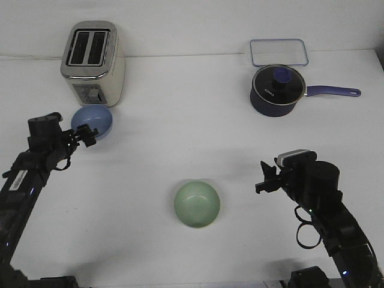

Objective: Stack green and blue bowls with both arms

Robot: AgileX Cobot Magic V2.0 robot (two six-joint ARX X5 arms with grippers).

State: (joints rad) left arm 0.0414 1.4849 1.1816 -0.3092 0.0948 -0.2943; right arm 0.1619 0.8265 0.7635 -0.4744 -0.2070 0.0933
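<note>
**Two bowls apart, both arms on the bench**

You have the green bowl (197,204) sitting upright near the front edge of the bench (180,132), about midway between the left and right sides, with nothing touching it. The blue bowl (92,122) is toward the back left, just in front of the toaster (93,62), and well apart from the green one.

Your left gripper (88,137) is at the blue bowl's near rim; its jaws overlap the rim, but you cannot tell how wide they are or whether they grip it. Your right gripper (264,178) is to the right of the green bowl, clear of it; its jaws are partly open.

Near the back right corner stand a lidded saucepan (278,91) and a clear tray (279,52).
</note>
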